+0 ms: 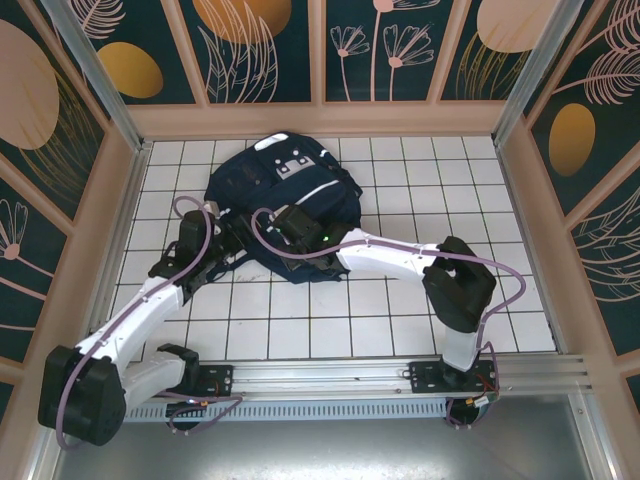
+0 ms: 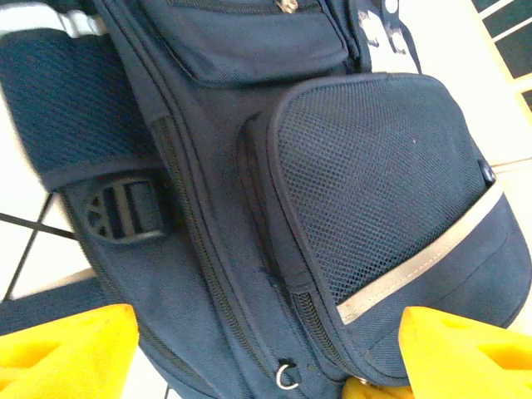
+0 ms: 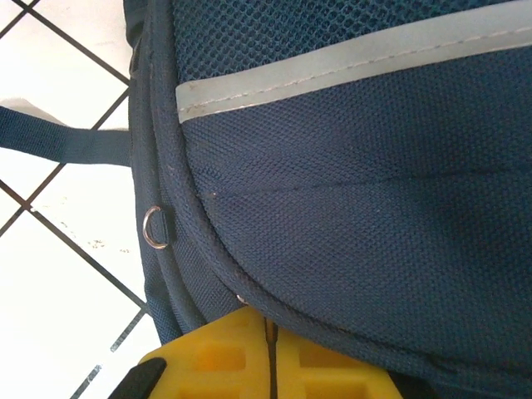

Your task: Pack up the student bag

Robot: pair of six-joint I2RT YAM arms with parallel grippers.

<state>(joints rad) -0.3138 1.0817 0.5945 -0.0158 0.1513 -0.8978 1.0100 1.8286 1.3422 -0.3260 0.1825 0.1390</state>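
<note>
Over on the left edge of the student bag (image 1: 285, 190), the left fingers (image 2: 66, 353) are spread wide, with the mesh pocket (image 2: 366, 183) framed between them and nothing gripped. The bag is laid flat toward the far middle of the tabletop (image 1: 400, 300). Further right, the right fingers (image 3: 224, 357) are clenched together against the bag's edge seam. Whether any fabric is nipped can't be told. The zip probably has to be opened first, so the small ring (image 3: 155, 226) should be aimed for and the bag pinned so it isn't dragged. The white tiles look slick. Everything is boxed in by patterned wall panels (image 1: 260, 50), so swings are best kept small.
</note>
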